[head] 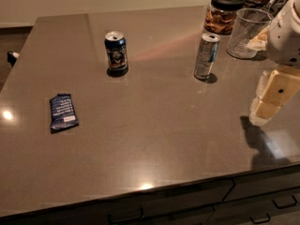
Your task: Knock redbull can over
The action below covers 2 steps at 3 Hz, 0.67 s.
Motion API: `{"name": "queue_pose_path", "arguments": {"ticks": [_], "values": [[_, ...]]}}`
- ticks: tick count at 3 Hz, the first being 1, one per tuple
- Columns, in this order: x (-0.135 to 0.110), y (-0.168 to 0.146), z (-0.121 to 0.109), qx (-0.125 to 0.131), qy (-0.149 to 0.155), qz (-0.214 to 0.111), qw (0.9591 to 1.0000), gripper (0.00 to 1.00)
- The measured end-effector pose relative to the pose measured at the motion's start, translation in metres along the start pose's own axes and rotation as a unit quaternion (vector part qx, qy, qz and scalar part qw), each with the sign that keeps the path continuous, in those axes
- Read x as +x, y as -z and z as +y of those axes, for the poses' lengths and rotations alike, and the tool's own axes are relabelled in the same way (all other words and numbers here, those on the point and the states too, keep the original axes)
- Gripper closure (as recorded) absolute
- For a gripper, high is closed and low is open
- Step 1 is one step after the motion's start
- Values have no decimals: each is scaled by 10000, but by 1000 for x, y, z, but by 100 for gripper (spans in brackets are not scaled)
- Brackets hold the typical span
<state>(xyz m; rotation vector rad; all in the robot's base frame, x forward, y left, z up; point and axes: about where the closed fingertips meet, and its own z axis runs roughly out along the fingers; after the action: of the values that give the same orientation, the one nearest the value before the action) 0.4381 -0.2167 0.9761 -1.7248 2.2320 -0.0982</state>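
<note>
The redbull can [206, 56] is a tall, slim silver can with light blue markings. It stands upright on the grey counter [150, 125], right of centre toward the back. My gripper [263, 110] hangs at the right edge of the view, above the counter, to the right of the can and nearer the front, well apart from it. Its cream-coloured fingers [274, 95] point down and left. A shadow lies under it on the counter.
A shorter, wider dark blue can [116, 53] stands upright at the back left of centre. A dark blue snack bar [63, 112] lies at the left. A clear plastic cup [248, 33] and a glass jar with a black lid [223, 12] stand behind the redbull can.
</note>
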Motion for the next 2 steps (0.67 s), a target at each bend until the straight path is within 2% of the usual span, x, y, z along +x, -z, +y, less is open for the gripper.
{"name": "queue_pose_path", "arguments": {"ticks": [2], "values": [[-4, 2, -8, -28, -54, -53, 10000, 0]]}}
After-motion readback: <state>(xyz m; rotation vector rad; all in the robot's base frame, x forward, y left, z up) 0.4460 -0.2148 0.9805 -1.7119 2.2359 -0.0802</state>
